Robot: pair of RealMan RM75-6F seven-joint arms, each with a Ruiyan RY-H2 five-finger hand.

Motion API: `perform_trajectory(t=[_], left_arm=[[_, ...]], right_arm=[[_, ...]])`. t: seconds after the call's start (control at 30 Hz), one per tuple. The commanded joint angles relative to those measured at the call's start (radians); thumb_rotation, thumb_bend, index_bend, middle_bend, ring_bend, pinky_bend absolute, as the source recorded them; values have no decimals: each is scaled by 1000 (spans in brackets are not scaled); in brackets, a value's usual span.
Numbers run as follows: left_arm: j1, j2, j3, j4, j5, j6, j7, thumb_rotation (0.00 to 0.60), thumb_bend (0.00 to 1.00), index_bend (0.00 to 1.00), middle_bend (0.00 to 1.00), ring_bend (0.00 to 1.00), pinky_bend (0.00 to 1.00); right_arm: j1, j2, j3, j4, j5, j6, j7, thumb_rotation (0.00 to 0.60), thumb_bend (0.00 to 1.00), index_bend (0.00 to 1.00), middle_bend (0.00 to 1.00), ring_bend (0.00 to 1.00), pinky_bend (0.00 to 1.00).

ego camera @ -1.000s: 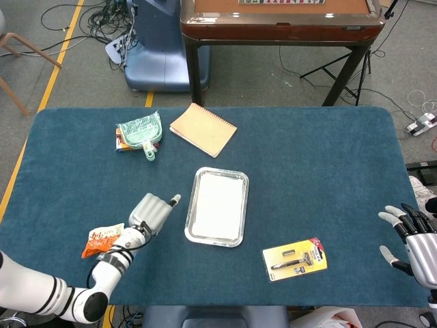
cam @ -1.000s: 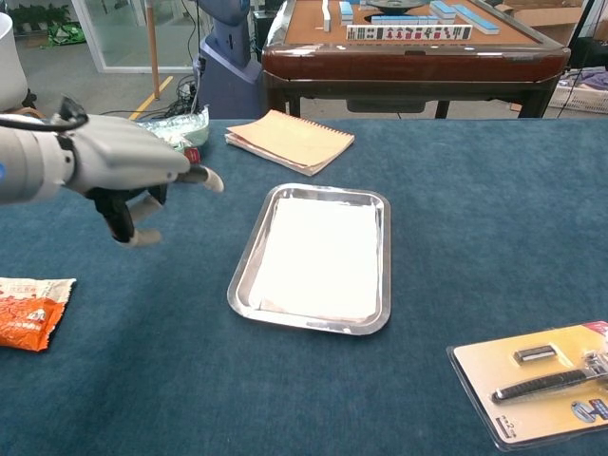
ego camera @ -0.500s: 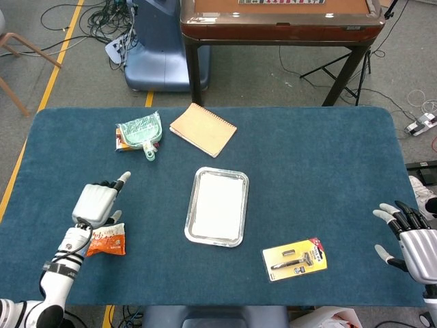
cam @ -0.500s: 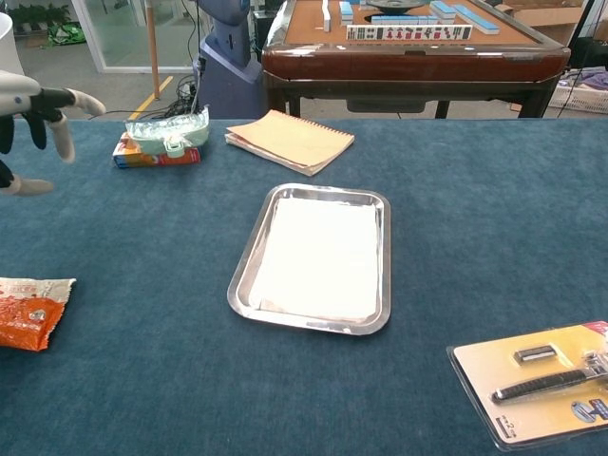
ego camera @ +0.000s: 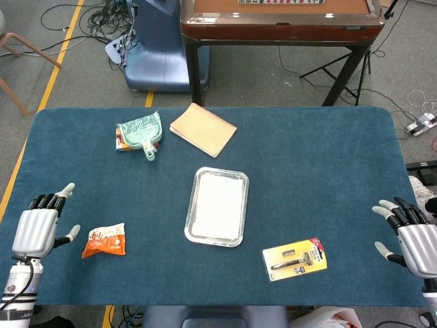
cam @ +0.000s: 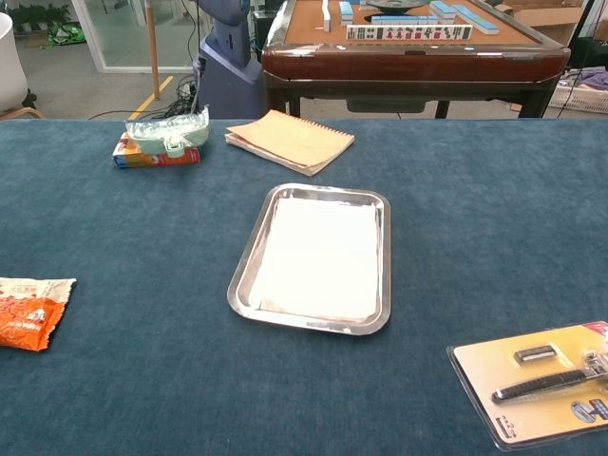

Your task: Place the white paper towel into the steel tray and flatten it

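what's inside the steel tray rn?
The white paper towel lies flat inside the steel tray, covering nearly its whole floor. Whatever might sit under the towel is hidden. Neither hand touches it.

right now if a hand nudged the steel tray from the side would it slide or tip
The steel tray would probably slide rather than tip: it is shallow, wide and sits flat. The blue table cloth looks napped, so it may drag somewhat. The white paper towel lying flat inside looks light and limp, so it would likely ride along, perhaps shifting slightly.
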Motion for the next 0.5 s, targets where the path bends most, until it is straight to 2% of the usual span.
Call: perform_trajectory(t=[0.03, 0.13, 0.5], left_arm=[[65, 2, 7, -4, 49, 43, 0, 559, 202, 141, 229, 193, 153], [104, 2, 8, -8, 80, 60, 21, 600, 202, 151, 228, 191, 140], [210, -28, -31, 14, 169, 95, 77, 600, 203, 152, 205, 173, 98]], right_arm=[[3, -1, 4, -6, 0, 1, -7, 600, 205, 248, 198, 82, 184], [6, -5, 8, -9, 4, 1, -36, 600, 205, 248, 198, 82, 184], [10, -13, 12, -19, 0, 8, -42, 600, 205, 248, 198, 82, 184]])
